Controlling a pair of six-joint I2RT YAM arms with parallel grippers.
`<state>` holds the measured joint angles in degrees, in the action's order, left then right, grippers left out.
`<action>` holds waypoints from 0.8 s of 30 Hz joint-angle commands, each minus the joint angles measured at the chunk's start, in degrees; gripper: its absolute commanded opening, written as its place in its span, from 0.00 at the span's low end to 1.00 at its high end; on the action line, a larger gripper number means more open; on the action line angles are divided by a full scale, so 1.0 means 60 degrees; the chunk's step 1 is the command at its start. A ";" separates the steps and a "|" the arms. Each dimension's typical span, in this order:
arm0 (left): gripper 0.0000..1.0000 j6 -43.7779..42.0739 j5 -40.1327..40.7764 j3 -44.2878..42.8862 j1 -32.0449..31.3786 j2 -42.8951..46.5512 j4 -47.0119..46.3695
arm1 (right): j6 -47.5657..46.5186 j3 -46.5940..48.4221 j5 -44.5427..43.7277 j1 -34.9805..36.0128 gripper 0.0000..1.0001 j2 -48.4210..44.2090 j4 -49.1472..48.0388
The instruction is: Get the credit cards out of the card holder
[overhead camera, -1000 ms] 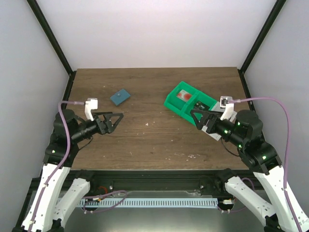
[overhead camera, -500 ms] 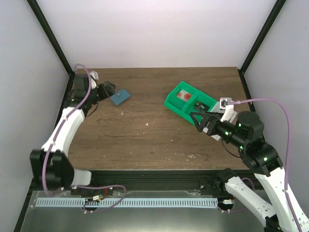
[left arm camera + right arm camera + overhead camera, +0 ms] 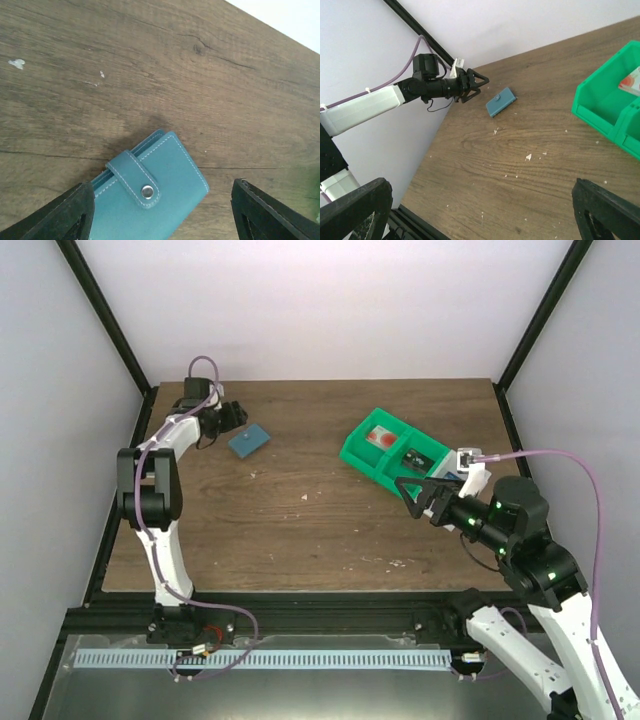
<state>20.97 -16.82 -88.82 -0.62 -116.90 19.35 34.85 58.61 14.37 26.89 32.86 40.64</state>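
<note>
The card holder (image 3: 249, 440) is a teal wallet lying flat on the table at the back left, closed, with its strap snapped (image 3: 146, 191). No credit cards show at the holder. A pale card with a red mark (image 3: 380, 437) lies in the green bin. My left gripper (image 3: 232, 415) hovers just left of the holder, open; in the left wrist view the holder (image 3: 155, 195) lies between the spread fingers (image 3: 60, 217), untouched as far as I can see. My right gripper (image 3: 412, 490) hangs open and empty beside the bin, facing the holder (image 3: 501, 101).
A green compartment bin (image 3: 395, 455) stands at the right of the table, close behind my right gripper, and shows again in the right wrist view (image 3: 605, 107). White specks dot the wooden tabletop (image 3: 300, 520). The enclosure's black post (image 3: 105, 325) and left wall stand near the left arm.
The left arm has swung from the table's left middle out to the back left, ending beside the card holder, its jaws a little narrower. The right gripper has barely shifted.
</note>
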 commanded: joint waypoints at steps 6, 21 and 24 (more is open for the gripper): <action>0.71 -0.0771 -0.1205 -0.1575 0.0073 -0.1904 0.0409 | 0.0231 0.0048 0.0112 0.0099 1.00 0.0017 0.0022; 0.65 -0.0815 -0.1561 -0.0342 -0.0729 -0.1738 0.0721 | -0.0059 -0.0073 -0.0445 0.0102 1.00 0.0006 0.0509; 0.63 -0.0866 -0.1394 0.0229 -0.1085 -0.1512 0.0766 | 0.0194 -0.0383 -0.0812 0.0102 1.00 0.0087 0.0721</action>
<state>16.86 -24.84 -92.09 -3.73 -127.42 20.18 35.42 57.80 12.64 26.89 33.41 42.57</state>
